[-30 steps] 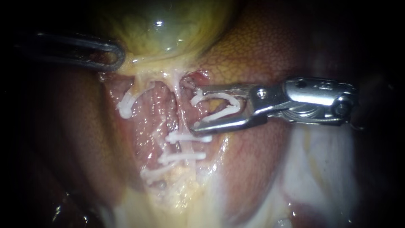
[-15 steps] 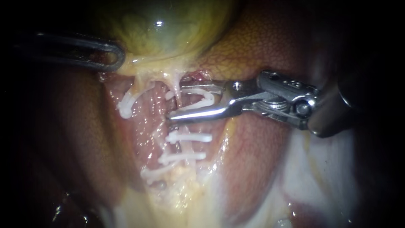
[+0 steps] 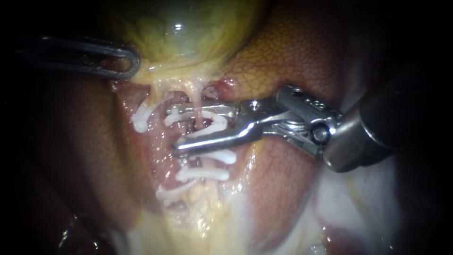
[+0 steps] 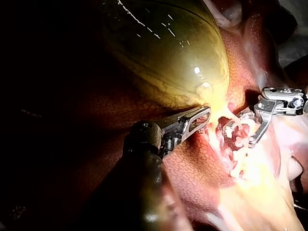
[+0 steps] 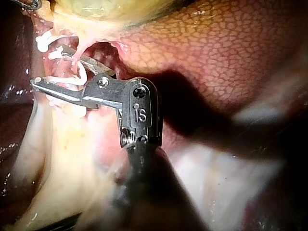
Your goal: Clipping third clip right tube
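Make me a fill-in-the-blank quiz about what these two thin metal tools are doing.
The right instrument carries an open white plastic ___ in its slender metal jaws. A thin pale tube runs ___ those jaws. The left instrument, its dark looped jaws closed, grips the yellow-green ___.
Missing: clip; between; gallbladder.

At the upper middle of my view bulges the glossy yellow-green gallbladder (image 3: 184, 33). The reddish-brown, finely mottled liver (image 3: 292, 56) spreads at upper right and down the left side. Pale, whitish-yellow fatty tissue (image 3: 222, 222) fills the lower middle.
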Available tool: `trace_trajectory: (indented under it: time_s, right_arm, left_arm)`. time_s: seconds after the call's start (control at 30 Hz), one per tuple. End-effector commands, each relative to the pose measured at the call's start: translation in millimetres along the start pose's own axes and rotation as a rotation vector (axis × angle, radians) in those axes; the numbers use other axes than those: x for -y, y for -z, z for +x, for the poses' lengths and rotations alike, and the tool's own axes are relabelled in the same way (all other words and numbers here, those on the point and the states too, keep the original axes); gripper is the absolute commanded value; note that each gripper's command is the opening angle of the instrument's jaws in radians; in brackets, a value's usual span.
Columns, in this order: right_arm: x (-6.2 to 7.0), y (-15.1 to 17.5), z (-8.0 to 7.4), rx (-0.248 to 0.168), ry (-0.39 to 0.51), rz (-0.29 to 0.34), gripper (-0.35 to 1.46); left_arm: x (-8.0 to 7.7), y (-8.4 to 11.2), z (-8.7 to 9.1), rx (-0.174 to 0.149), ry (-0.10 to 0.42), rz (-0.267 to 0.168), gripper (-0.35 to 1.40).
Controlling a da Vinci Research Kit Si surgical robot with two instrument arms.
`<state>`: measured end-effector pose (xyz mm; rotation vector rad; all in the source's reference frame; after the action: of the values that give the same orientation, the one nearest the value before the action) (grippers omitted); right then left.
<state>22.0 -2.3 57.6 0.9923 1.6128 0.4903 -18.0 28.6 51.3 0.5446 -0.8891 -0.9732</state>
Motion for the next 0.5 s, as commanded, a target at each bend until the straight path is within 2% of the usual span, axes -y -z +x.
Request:
trace_trajectory:
  time_s: [0.03,0.33,0.5]
  right_arm:
    - [0.0,-0.1,0.3,-0.003,-0.001,-0.004,0.44]
    - [-0.2,0.3,2.3,-0.026,-0.01,-0.061,0.38]
    - [-0.1,0.6,2.5,-0.027,-0.011,-0.065,0.25]
  left_arm:
    - [0.0,0.0,0.0,0.0,0.001,0.0,-0.35]
    - [0.0,0.0,0.0,0.0,0.001,0.0,-0.35]
    - [0.0,0.0,0.0,0.0,0.001,0.0,-0.35]
